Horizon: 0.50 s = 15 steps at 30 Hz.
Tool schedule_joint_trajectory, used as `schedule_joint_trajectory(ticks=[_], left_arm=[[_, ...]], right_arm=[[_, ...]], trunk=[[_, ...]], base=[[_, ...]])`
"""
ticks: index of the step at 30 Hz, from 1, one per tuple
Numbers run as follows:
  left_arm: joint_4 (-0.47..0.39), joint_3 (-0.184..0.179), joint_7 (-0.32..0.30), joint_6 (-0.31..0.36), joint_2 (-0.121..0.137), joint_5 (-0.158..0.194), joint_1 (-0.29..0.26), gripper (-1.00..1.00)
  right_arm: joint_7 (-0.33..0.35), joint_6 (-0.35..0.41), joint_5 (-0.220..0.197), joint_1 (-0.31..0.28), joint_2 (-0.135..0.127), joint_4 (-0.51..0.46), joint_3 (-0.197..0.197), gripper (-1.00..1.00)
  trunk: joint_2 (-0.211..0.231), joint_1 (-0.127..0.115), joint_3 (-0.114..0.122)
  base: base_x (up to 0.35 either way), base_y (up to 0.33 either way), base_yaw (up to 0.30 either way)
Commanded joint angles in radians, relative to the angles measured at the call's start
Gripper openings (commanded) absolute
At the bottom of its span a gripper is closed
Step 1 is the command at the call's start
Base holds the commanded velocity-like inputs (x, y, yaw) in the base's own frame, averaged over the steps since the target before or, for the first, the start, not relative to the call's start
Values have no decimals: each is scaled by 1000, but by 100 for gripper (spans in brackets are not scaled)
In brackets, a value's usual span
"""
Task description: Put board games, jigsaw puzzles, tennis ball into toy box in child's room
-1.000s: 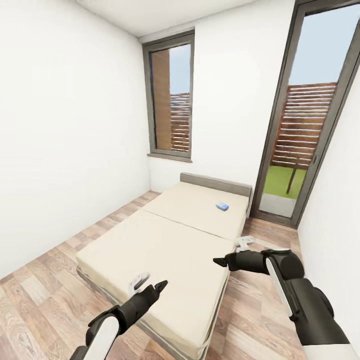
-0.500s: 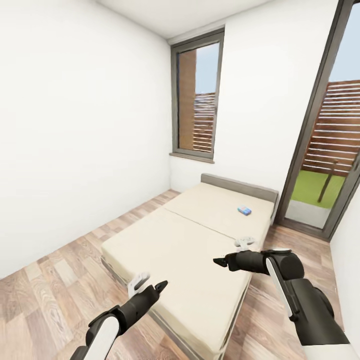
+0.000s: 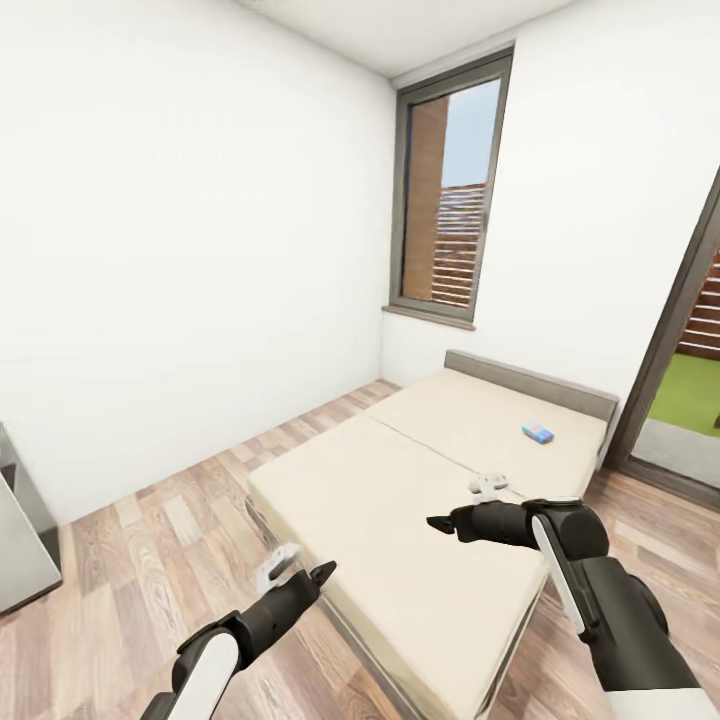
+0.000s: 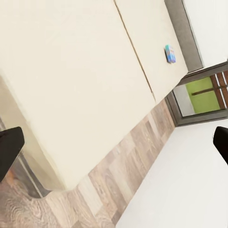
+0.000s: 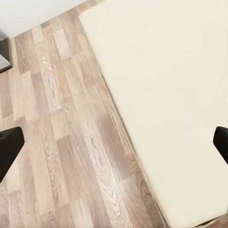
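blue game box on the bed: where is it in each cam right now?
Head view: blue board game lies on the far half of the bed, near the grey headboard.
Left wrist view: same box, small, beside the headboard.
Right wrist view: I can't find it; mattress and wood floor there.
Shared landmark: the beige mattress edge against the floor.

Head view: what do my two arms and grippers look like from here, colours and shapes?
Both arms have white shells lower down, turning to glossy black tapered links toward the wrist. A small pale grey bracket sits on each wrist. The left gripper and right gripper end in pointed black fingers. No cables or markings are visible.
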Motion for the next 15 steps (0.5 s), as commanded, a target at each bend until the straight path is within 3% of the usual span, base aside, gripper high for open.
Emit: schedule_joint_trajectory(ticks=[1,15], left_arm=[[-1,-1,9,3,0,10,-1,100],[-1,-1,7,3,0,11,-1,100]], right_arm=[[6,3,6,0,-1,-1,1,100],[6,3,6,0,0,-1,1,100]], trunk=[[-1,0,0],[-1,0,0]], base=[[0,0,298],[0,0,298]])
